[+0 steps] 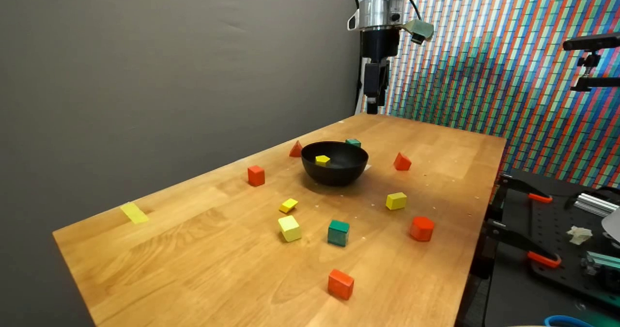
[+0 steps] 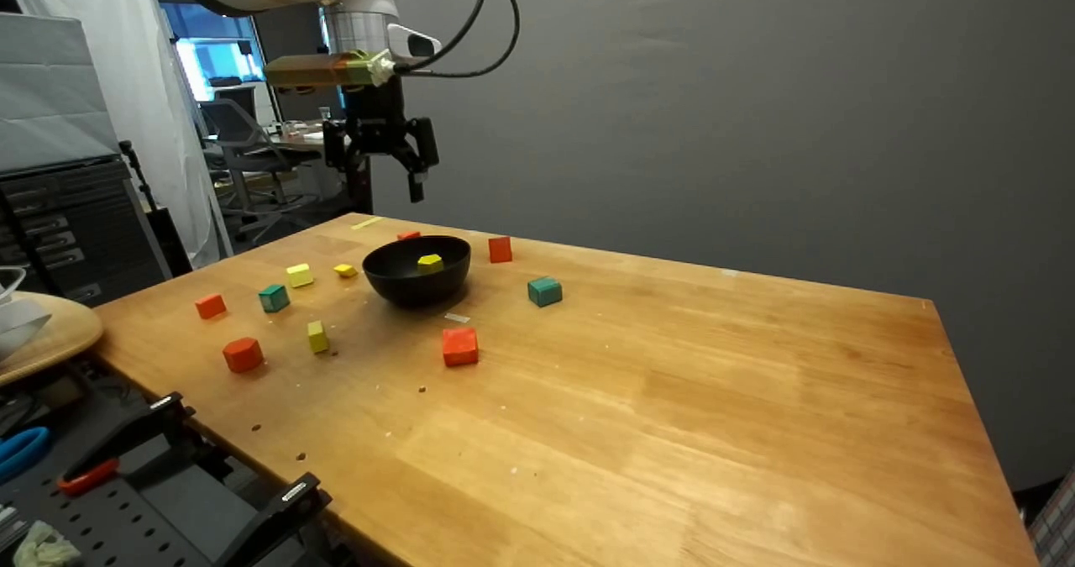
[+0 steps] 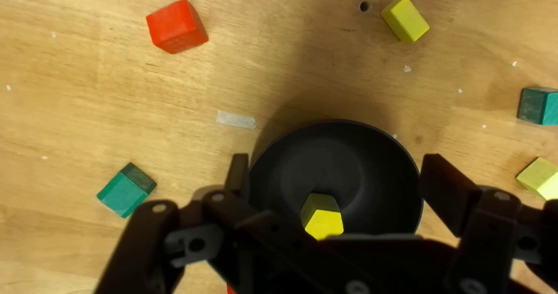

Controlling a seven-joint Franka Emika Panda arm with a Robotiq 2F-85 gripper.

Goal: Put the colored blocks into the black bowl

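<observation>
The black bowl (image 1: 339, 174) stands upright on the wooden table, and a yellow five-sided block (image 3: 323, 223) lies inside it. Above the bowl my gripper (image 3: 338, 172) hangs open, fingers wide apart and nothing between them; in both exterior views it is well clear of the table. Around the bowl are more colored blocks: a green block (image 2: 545, 291), a red block (image 2: 460, 347), a yellow block (image 1: 396, 201), a red hexagonal block (image 1: 422, 228), another green block (image 1: 338, 233), a pale yellow block (image 1: 289, 228), a thin yellow block (image 1: 288, 205) and several red ones, including a near red block (image 1: 341, 284).
A flat pale-yellow strip (image 1: 134, 212) is stuck near the table's edge. Black clamps (image 1: 523, 242) with orange grips hold the table side, beside a dark cart surface. A grey wall (image 2: 756, 130) rises along the table's far side.
</observation>
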